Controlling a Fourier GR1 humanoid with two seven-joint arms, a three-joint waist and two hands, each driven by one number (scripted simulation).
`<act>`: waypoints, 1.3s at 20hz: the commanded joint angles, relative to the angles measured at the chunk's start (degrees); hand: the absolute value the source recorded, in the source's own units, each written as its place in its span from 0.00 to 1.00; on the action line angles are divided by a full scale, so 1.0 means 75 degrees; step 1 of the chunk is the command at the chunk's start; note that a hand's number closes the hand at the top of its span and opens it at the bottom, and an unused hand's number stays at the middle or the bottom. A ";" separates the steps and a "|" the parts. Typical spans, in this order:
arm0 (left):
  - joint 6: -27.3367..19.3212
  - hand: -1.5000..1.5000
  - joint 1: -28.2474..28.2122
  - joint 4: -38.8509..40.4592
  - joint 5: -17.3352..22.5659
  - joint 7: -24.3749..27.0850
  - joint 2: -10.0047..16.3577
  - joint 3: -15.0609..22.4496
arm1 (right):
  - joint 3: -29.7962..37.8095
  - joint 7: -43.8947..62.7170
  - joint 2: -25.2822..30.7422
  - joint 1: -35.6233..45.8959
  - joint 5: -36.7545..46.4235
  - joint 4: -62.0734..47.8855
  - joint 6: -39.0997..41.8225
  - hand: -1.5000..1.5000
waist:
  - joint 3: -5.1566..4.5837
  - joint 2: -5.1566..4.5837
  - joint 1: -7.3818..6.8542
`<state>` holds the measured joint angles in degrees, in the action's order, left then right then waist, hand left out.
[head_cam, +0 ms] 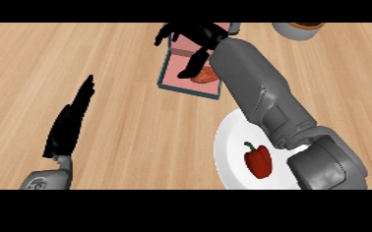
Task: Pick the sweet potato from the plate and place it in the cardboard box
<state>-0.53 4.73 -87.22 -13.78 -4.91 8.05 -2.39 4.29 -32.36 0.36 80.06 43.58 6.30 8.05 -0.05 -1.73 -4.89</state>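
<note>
At the near left edge, the robot's left hand [69,123] rests open above the pale wooden surface [109,54], its black fingers straight and pointing toward the far side, holding nothing. Its grey wrist shows just at the near edge.

At the near right lies a round white plate [232,147], partly covered by the right arm. On the plate's near half sits a glossy red bell pepper with a small green stem [258,161], its stem pointing to the far side. Nothing else shows on the part of the plate that is in view.

The grey right forearm [254,83] comes in from the near right corner, crosses over the plate and slants toward the far middle.

Just beyond the plate, at the far middle, stands a shallow rectangular cardboard box with a pinkish floor and a grey rim [180,73]. The orange-red sweet potato [205,76] lies inside it, at its right side toward the near corner, partly hidden by the forearm.

The black right hand [196,33] hangs over the far end of the box, released, with its fingers spread. One digit points down to just beside the sweet potato; whether it touches cannot be told.

At the far right edge stands a round grey container [294,31] with something orange-brown inside.
</note>
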 commanded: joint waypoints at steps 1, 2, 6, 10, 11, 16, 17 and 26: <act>0.0136 0.50 0.0040 -0.0253 0.0137 -0.0225 0.0142 -0.0125 | 0.0587 -0.0023 -0.0036 0.0052 -0.0576 0.0037 0.0206 0.00 | 0.0008 0.0013 0.0026; 0.0204 0.50 0.0027 -0.0198 0.0106 -0.0132 0.0065 0.0040 | 0.0781 0.0067 -0.0046 -0.0046 -0.0874 -0.0050 -0.0068 0.00 | 0.0005 -0.0021 -0.0194; -0.0017 0.50 0.0137 0.0103 -0.0002 -0.0089 -0.0100 0.0042 | 0.1725 -0.0025 0.0154 -0.0152 -0.1713 0.0147 -0.0090 0.00 | 0.0008 -0.0081 0.0025; -0.0088 0.50 0.0088 0.0054 -0.0094 -0.0089 -0.0230 0.0184 | 0.2528 0.0319 0.0465 0.0166 -0.2519 0.0141 0.0499 0.00 | 0.0008 -0.0090 -0.0014; 0.0118 0.50 0.0214 -0.0080 0.0057 -0.0210 -0.0001 0.0035 | 0.2696 0.0312 0.0760 0.0091 -0.2684 0.0078 0.0814 0.00 | 0.0013 -0.0108 -0.0050; 0.0073 0.50 0.0102 -0.0072 0.0083 -0.0040 -0.0044 0.0006 | 0.3183 0.0627 0.1693 -0.0063 -0.3120 0.0047 0.1064 0.00 | 0.0009 -0.0142 -0.0073; 0.0127 0.50 0.0031 -0.0257 0.0048 -0.0159 0.0053 0.0017 | 0.3306 0.0752 0.1910 -0.0070 -0.3215 0.0067 0.0860 0.00 | 0.0015 -0.0158 -0.0170; 0.0160 0.50 0.0204 -0.0342 -0.0078 -0.0135 -0.0002 0.0236 | 0.3617 0.0796 0.3229 -0.0498 -0.3451 0.0067 0.1514 0.00 | 0.0042 -0.0351 -0.0415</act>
<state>0.11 5.64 -89.27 -14.04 -5.77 7.55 -1.08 30.79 -26.06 21.11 77.55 18.14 6.64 17.38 0.17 -3.76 -7.05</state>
